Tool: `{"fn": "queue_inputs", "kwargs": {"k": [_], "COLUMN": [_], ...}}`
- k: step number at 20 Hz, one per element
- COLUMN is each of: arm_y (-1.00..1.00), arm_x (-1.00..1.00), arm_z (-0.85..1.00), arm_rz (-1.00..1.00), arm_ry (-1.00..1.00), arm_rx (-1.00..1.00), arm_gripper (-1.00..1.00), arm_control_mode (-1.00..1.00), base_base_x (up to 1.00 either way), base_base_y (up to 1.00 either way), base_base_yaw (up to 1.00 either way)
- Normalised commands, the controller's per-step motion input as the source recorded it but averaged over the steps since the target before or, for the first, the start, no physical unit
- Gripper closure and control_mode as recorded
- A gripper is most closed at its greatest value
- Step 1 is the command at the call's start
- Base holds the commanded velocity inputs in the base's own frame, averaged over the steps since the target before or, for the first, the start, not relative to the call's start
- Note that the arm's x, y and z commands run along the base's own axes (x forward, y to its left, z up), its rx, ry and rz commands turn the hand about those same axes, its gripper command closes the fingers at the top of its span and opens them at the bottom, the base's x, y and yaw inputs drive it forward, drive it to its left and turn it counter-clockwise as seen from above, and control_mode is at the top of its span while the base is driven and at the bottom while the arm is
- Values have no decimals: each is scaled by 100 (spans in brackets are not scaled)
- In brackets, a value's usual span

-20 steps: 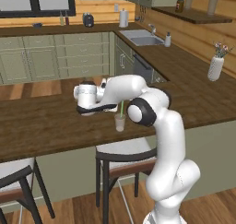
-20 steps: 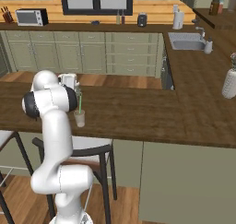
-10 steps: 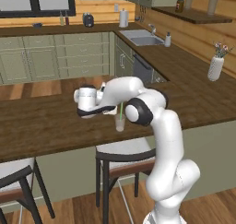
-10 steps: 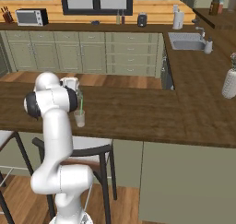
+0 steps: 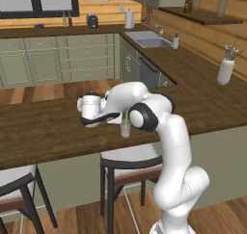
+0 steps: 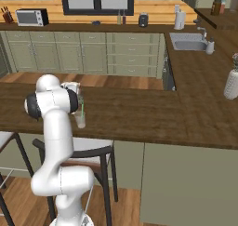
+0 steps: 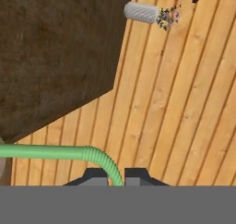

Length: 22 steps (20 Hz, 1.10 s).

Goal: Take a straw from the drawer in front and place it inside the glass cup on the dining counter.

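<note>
White vase, sink, stools

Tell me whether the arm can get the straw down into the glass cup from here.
Probably yes: the straw, pinched in the shut gripper, already stands in the glass cup on the dining counter, nothing blocking.

Green straw stands seemingly inside glass cup on dining counter.

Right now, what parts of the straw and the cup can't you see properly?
- Thin light-green straw: in the hand view its long end is cut off by the left edge.
- Small clear glass cup: in the left base view it is too small to tell how deep the straw sits.
- Gripper: in both base views the white arm hides the jaws.
- White vase with flowers: cut off by the right base view's edge.
</note>
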Motion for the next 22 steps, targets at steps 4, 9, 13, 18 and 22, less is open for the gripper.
{"fn": "queue_inputs", "kwargs": {"k": [4,9,13,18,22], "arm_y": [14,3,0,-5,-17], "arm_x": [0,0,0,0,0], "arm_z": [-22,-2,0,18,21], "arm_rz": [1,0,0,0,0], "arm_ry": [0,0,0,0,1], "arm_rx": [0,0,0,3,11], "arm_gripper": [-100,-100,-100,-100,-100], "arm_control_mode": [-100,-100,-100,-100,-100], "base_base_x": [0,0,0,0,0], "base_base_y": [0,0,0,0,0], "base_base_yaw": [0,0,0,0,0]}}
